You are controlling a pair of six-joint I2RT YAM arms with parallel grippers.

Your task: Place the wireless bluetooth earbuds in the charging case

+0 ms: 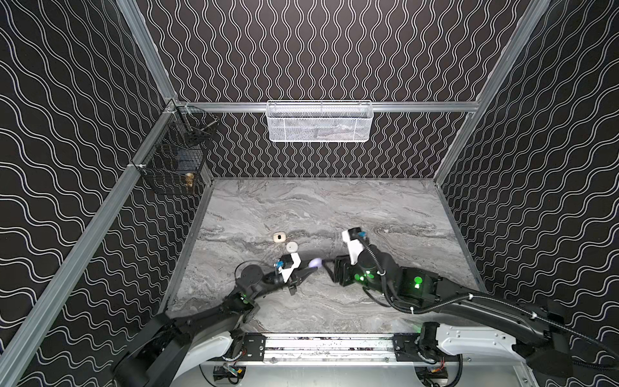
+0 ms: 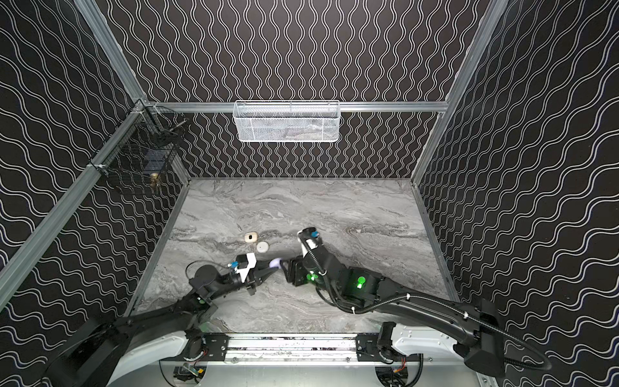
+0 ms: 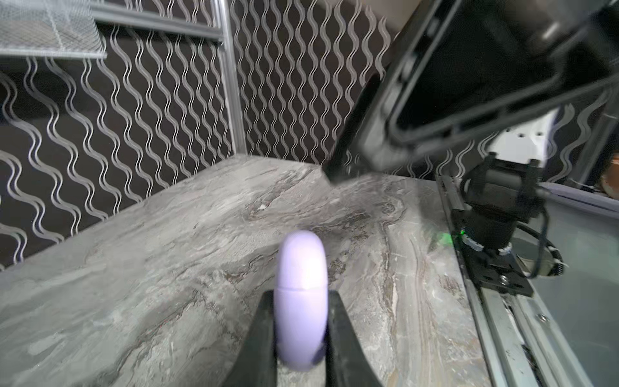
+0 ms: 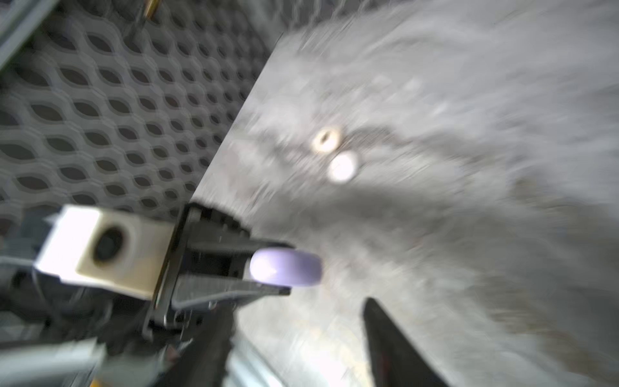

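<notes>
A: How do the arms sit?
B: Both reach low toward mid-table, tips facing. The left gripper (image 1: 308, 268) pinches the lavender charging case (image 3: 300, 264) edge-on above the marble table (image 1: 335, 207). The right gripper (image 1: 326, 268) has its fingers spread just beside it.
A: And the earbuds?
B: Cannot tell — that case is closed. A cream case (image 1: 279, 237) and a white round case (image 1: 292, 247) lie behind, close together.

Both top views look steeply down from high over the near edge toward the back wall (image 1: 318, 60), sharing the whole table (image 1: 335, 207). The left wrist view, close and low, looks past the lavender case (image 3: 300, 295) toward the right arm (image 3: 495, 217). The blurred right wrist view faces back at the left gripper (image 4: 288, 268), sharing that case.
</notes>
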